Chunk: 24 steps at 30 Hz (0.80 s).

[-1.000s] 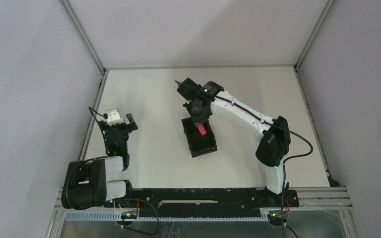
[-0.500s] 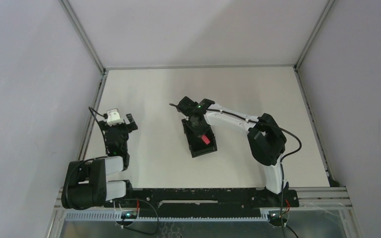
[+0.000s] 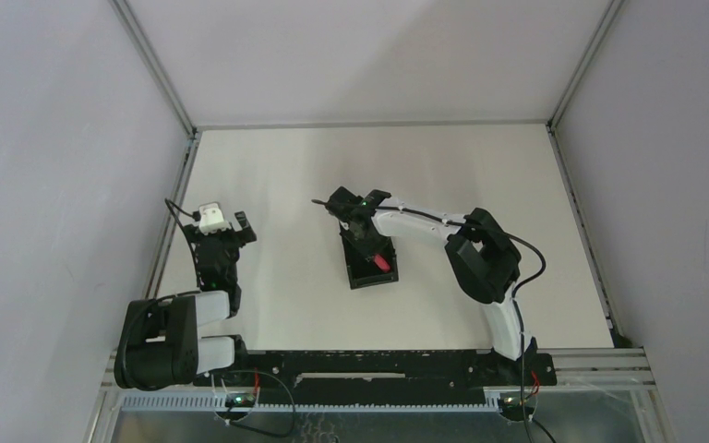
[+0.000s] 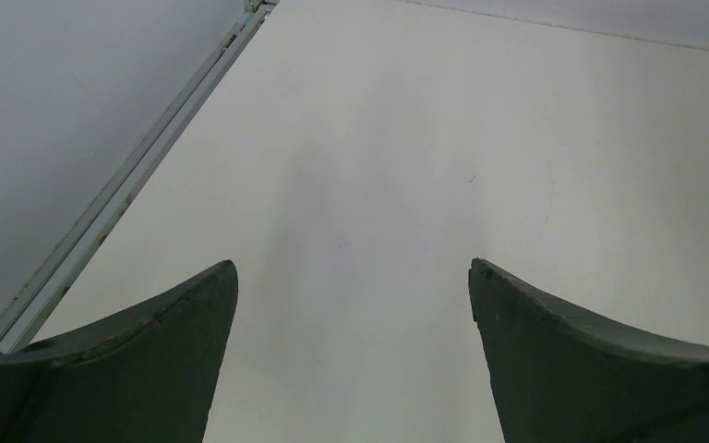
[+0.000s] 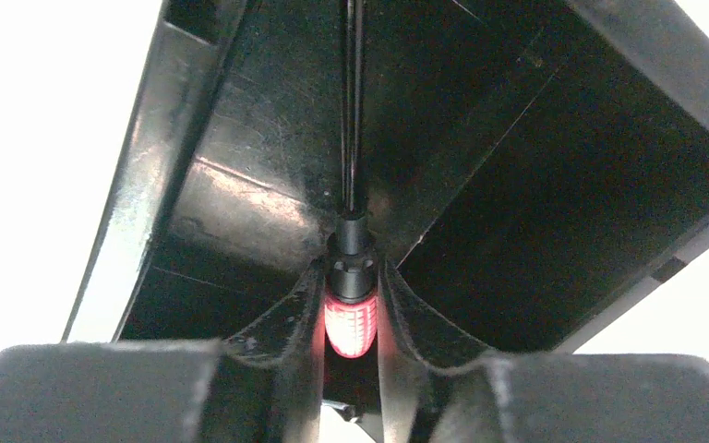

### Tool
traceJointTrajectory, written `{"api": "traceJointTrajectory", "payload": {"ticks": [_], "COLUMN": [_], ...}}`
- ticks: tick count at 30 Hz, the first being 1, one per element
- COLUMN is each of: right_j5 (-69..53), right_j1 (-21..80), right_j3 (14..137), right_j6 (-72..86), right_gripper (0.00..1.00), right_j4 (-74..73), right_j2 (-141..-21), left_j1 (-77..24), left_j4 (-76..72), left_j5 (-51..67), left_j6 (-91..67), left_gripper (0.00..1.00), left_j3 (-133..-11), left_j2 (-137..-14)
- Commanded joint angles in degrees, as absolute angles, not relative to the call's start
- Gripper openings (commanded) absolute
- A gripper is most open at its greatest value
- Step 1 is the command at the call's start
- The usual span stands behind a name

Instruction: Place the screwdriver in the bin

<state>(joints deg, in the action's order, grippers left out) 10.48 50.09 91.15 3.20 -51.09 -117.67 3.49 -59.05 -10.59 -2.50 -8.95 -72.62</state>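
Black rail (image 3: 369,365), bottom edge of the top view: both arm bases are bolted to it, left arm at lower left, right arm at lower right.

Left gripper (image 3: 220,229), lower left of the top view: parked over the table (image 3: 286,175), well apart from the bin. In its wrist view the gripper (image 4: 353,272) has its two dark fingers (image 4: 148,369) spread wide, with only bare white table (image 4: 425,138) between them and nothing held.

Bin (image 3: 358,277), centre of the top view: black, open-topped and low-walled, resting on the table.

Right gripper (image 3: 367,242), centre of the top view: reaches over the bin from its far end. In its wrist view the gripper (image 5: 351,277) is pinched tight on the screwdriver (image 5: 351,318), one finger on each side of the red handle.

Screwdriver (image 3: 380,262): its red handle shows within the bin's outline. In the right wrist view the thin black shaft runs straight up the frame over the bin (image 5: 148,185) interior. Whether the tip touches the bin floor cannot be told.

Grey wall panels (image 3: 378,55), top of the top view: they enclose the table on three sides.
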Motion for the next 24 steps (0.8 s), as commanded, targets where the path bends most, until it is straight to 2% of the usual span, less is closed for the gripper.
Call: {"api": "traceJointTrajectory", "payload": {"ticks": [1,4,11,12,14,15,19,24], "right_j5": [11.0,10.9,13.3,13.8,14.7,14.5,14.2,12.3], "right_j1": [51.0,51.2,51.4,51.5,51.8,51.9,51.5,46.8], "right_j3": [92.1,93.3,96.7,96.8,96.4,95.7,89.2,73.8], "right_j6": [4.4,5.5,7.2,7.3,7.8,7.7,8.5,13.7], "right_gripper": [0.34,0.41,0.51,0.57,0.97,0.99,1.0,1.0], "right_j4": [-51.4,-52.0,-55.3,-55.5,-55.3,-54.8,-48.6,-35.0], "right_j2": [-114.5,-112.7,-106.0,-104.0,-100.5,-98.3,-87.9,-69.4], "left_j1": [3.2,3.3,3.3,3.2,3.3,3.3,3.2,3.2], "left_j4": [-60.8,-60.8,-60.8,-60.8,-60.8,-60.8,-60.8,-60.8], "left_j5": [-11.0,-11.0,-11.0,-11.1,-11.0,-11.0,-11.0,-11.0], "left_j6": [-1.6,-1.6,-1.6,-1.6,-1.6,-1.6,-1.6,-1.5], "left_gripper": [1.0,1.0,1.0,1.0,1.0,1.0,1.0,1.0], "left_j3": [-11.0,-11.0,-11.0,-11.0,-11.0,-11.0,-11.0,-11.0], "left_j2": [-72.2,-72.1,-72.2,-72.2,-72.2,-72.2,-72.1,-72.1]}}
